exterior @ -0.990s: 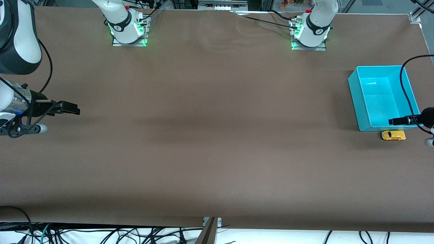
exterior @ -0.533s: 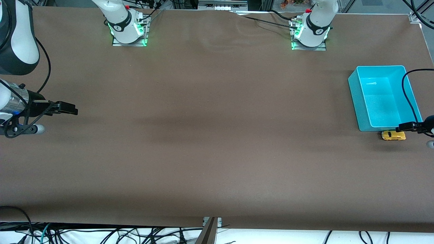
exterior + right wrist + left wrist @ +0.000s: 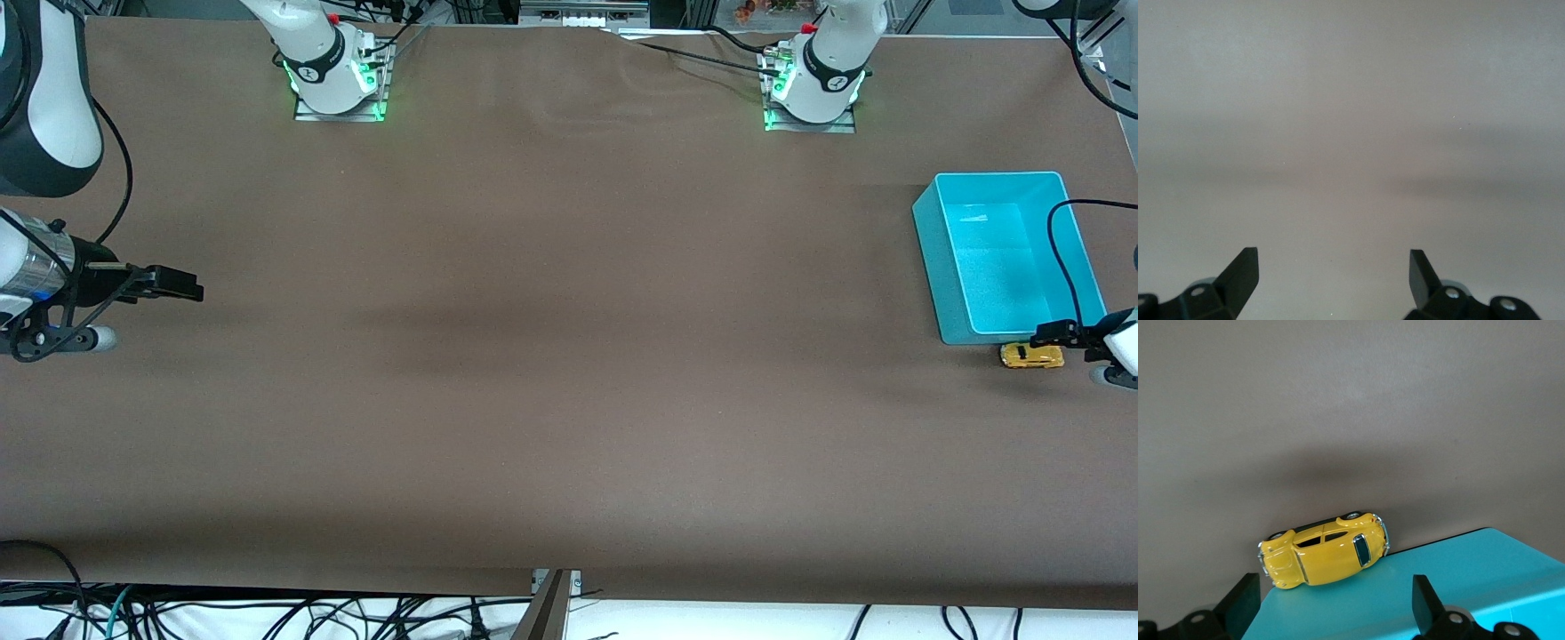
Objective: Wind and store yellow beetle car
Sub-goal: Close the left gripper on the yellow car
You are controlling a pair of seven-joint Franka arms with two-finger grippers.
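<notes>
Yellow beetle car (image 3: 1031, 356), resting on its wheels on the brown table (image 3: 569, 356), is placed just beside the teal bin (image 3: 1009, 256), against the bin wall nearer to the front camera. Left gripper (image 3: 1052, 338) is seen low over that bin wall and the car, its fingers (image 3: 1426, 608) spread wide with nothing between them; in the left wrist view the car (image 3: 1323, 549) is framed between the two fingertips, untouched. Right gripper (image 3: 178, 284) is held waiting above bare table toward the right arm's end, well apart from the bin, its fingers (image 3: 1421, 275) likewise fully parted and empty.
</notes>
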